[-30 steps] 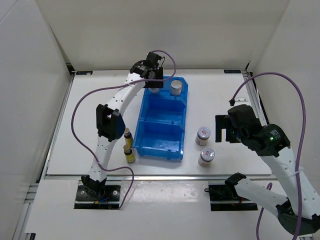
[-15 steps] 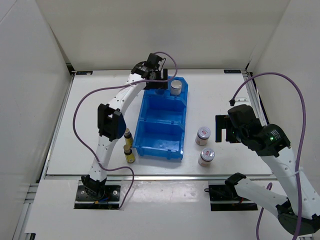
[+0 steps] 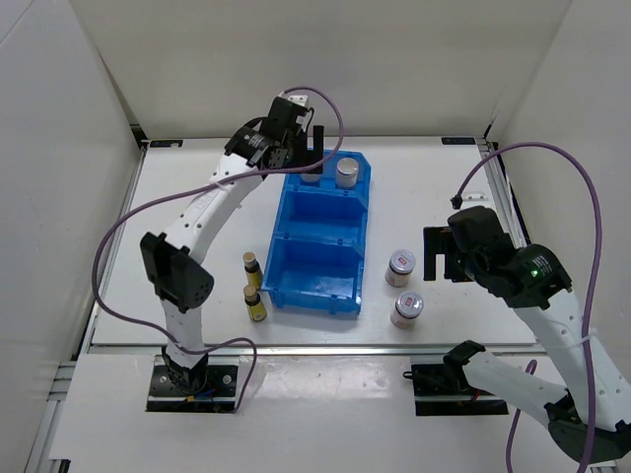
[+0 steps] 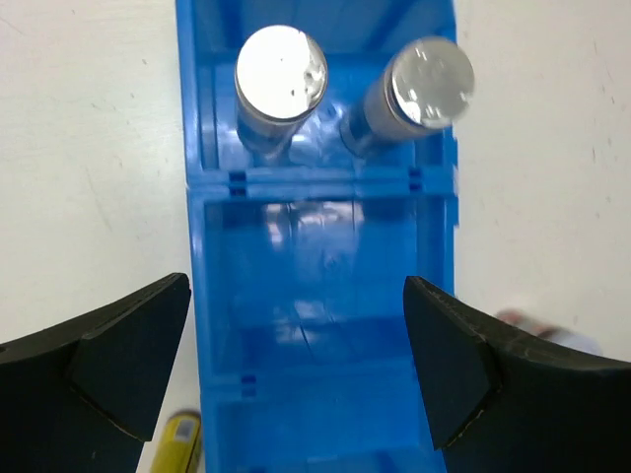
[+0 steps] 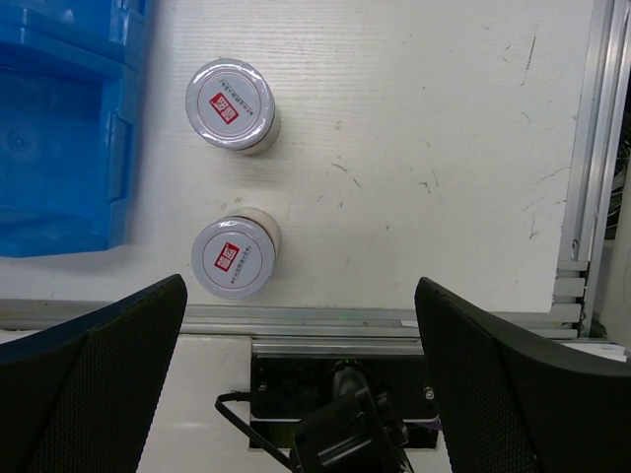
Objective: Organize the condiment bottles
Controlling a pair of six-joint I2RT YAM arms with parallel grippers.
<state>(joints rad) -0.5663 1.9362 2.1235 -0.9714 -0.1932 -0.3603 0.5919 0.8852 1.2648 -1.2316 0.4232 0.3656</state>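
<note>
Just ahead of the left hand [image 4: 296,379] — spread wide, holding nothing — two shakers [image 4: 281,74] stand in the end compartment of the blue bin [image 4: 320,296]. Beneath the right hand [image 5: 301,374], also wide and empty, two jars [image 5: 232,103] stand on the bench [image 5: 414,148]; two amber bottles [image 3: 252,264] stand beside the bin, well behind the left hand.

Our two arms: white shells, black joints.
We see our left arm [image 3: 212,202] and right arm [image 3: 557,320] in white casing with black joint housings. Purple cables [image 3: 540,145] loop alongside, black base plates [image 3: 192,384] sit underneath, a green light [image 3: 535,262] glows on the right, and the fingers [image 4: 99,365] are dark and matte.
</note>
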